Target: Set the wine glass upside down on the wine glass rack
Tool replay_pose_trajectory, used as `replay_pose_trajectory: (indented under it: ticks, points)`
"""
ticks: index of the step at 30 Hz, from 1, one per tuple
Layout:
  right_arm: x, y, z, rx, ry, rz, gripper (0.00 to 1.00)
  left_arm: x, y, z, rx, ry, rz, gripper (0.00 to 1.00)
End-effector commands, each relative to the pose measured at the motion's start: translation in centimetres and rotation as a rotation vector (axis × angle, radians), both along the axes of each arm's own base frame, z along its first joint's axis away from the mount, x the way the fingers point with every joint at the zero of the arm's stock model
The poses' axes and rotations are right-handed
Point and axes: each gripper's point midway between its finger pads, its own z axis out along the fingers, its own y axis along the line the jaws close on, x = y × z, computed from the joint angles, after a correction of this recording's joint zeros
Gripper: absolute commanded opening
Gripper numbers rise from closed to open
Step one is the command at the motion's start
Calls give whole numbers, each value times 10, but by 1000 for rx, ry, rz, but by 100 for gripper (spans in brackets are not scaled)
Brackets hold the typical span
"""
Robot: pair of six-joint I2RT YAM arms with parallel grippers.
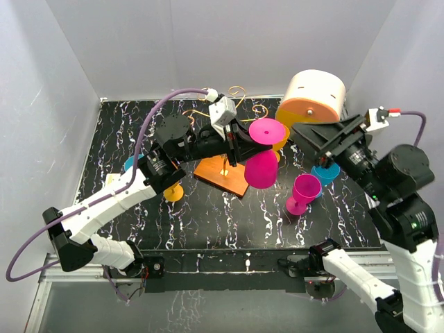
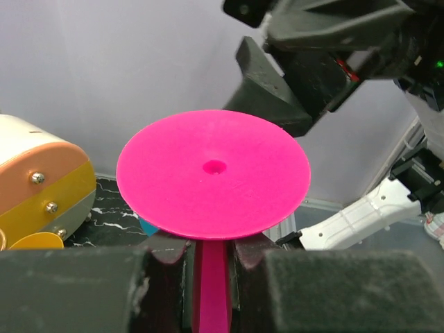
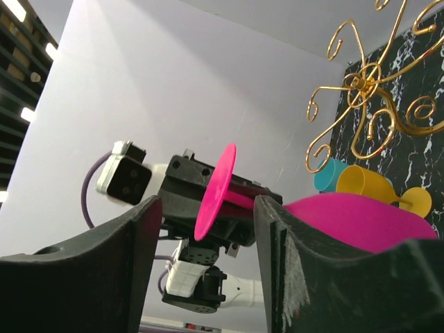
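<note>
The wine glass [image 1: 261,168] is inverted, its stem pinched in the left claw [image 1: 236,147], over the wine glass rack [image 1: 220,177], midway between the table's [image 1: 208,222] side edges. The right claw [image 3: 208,201] is spread just short of its foot. Hanging is not yet done.

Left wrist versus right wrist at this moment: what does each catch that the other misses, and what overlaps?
Only the left wrist: a cream-and-orange rounded container and the right arm's white link. Only the right wrist: the gold wire wine glass rack with curled arms and the bowl of the magenta plastic wine glass. Both: that glass's round foot, its stem pinched in the left gripper.
</note>
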Motion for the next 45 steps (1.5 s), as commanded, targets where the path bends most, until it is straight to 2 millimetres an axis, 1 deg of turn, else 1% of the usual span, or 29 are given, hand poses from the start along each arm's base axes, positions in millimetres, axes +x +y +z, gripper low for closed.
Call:
replay_pose_trajectory:
  ticks: [1,4,7,10,14,18,20,24,29,31,32,34,35,36,38,40,43,45]
  points:
    - [16,13,3,8,38,37,51,-8,6,14,-28,-151,-24,0]
    - [24,23,0,-1,32,77,48,-6,8,10,-7,-213,-12,0]
    - [24,33,2,-63,-20,139,48,-2,7,6,15,-253,4,0]
    - [27,37,-8,-148,-19,162,45,0,4,4,21,-276,1,0]
    - [26,36,-15,-152,-7,159,37,-5,1,2,10,-300,-37,0]
    - [27,34,-21,-162,34,147,26,-3,-3,-4,16,-309,-43,0]
    - [26,34,-22,-162,52,148,21,-3,-5,-7,13,-311,-50,0]
    - [24,31,-21,-148,59,137,14,-3,-10,-12,15,-310,-66,0]
    - [25,31,-22,-115,51,126,0,-4,-10,-11,15,-294,-69,0]
    - [28,28,-24,-111,59,101,0,-1,-10,-12,11,-264,-53,0]
    - [31,25,-25,-109,66,77,0,2,-10,-13,11,-242,-38,5]
    - [34,18,-23,-91,74,27,0,4,-9,-15,11,-193,-26,25]
    - [36,15,-21,-82,71,2,0,2,-8,-16,7,-174,-30,38]
    - [38,11,-19,-75,70,-21,0,0,-7,-16,-1,-155,-36,48]
    - [40,4,-16,-67,60,-67,0,-5,-3,-16,-17,-108,-45,61]
    - [43,-2,-18,-64,59,-110,0,-10,0,-17,-19,-39,-53,67]
    - [49,-9,-25,-62,60,-157,0,-15,9,-18,-31,62,-47,72]
    - [52,-11,-29,-60,58,-175,0,-13,15,-14,-51,145,-9,73]
